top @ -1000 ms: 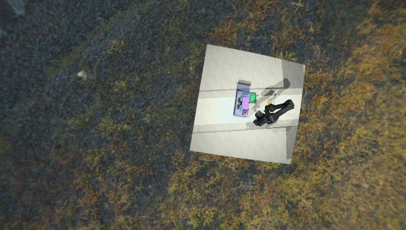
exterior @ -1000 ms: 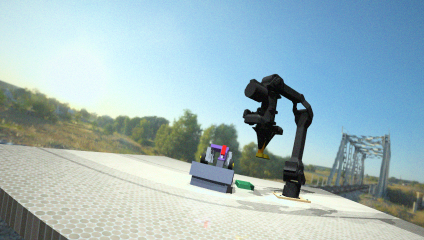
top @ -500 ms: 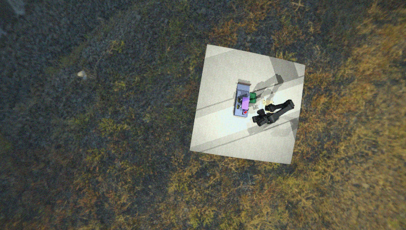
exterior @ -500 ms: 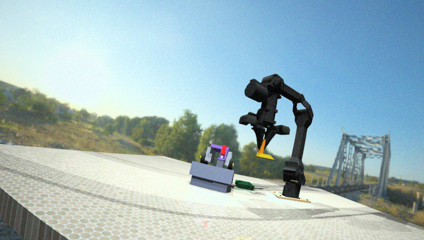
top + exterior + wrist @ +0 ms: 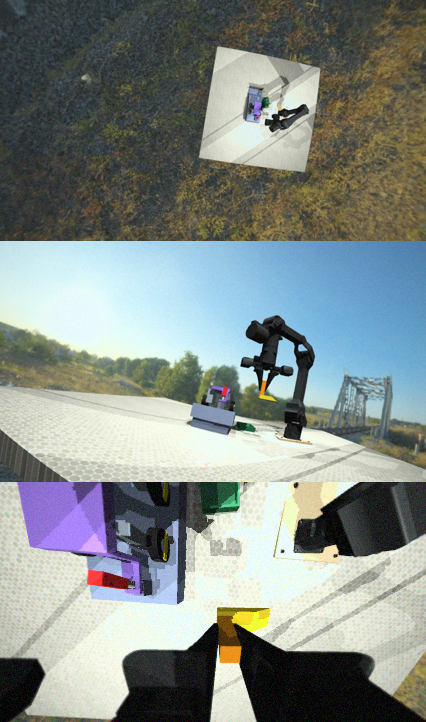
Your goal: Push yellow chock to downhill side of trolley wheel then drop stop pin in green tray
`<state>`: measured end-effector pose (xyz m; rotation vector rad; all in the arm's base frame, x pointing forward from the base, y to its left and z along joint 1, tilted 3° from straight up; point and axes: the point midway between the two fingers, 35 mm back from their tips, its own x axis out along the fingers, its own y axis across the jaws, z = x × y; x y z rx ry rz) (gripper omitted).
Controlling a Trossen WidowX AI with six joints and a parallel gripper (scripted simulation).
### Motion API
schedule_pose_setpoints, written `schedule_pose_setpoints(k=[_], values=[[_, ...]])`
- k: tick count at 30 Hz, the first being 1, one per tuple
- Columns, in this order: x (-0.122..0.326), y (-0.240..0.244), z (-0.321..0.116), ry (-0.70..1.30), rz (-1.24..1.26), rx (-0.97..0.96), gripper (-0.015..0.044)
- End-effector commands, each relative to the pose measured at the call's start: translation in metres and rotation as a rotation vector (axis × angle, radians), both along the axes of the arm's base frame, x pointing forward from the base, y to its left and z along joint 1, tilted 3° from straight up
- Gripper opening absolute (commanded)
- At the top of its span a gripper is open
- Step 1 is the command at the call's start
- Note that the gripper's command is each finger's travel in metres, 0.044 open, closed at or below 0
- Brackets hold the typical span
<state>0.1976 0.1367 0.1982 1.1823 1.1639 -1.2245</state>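
My gripper (image 5: 262,387) (image 5: 224,627) is shut on the orange handle of the yellow chock (image 5: 267,397) (image 5: 251,619) and holds it in the air, well above the table and to the side of the ramp. The purple trolley (image 5: 257,108) (image 5: 70,517) stands on the blue-grey ramp (image 5: 254,91) (image 5: 212,416) (image 5: 165,593). The red-headed stop pin (image 5: 257,117) (image 5: 224,391) (image 5: 107,579) stands at the trolley's uphill end. The green tray (image 5: 265,102) (image 5: 245,426) (image 5: 221,500) lies on the table beside the ramp. In the top view the chock is hidden under the arm.
The arm's tan base plate (image 5: 307,443) (image 5: 305,556) is on the table (image 5: 227,65) (image 5: 119,444), on the tray's side of the ramp. Two trolley wheels with yellow hubs face the tray in the wrist view. Shadows cross the table.
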Motion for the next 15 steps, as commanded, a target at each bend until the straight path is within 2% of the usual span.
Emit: schedule_pose_setpoints(k=[1, 15], values=[[0.0, -0.002, 0.0, 0.001, -0.019, 0.005, 0.0], [0.012, -0.051, 0.0, -0.002, -0.057, 0.002, 0.0]])
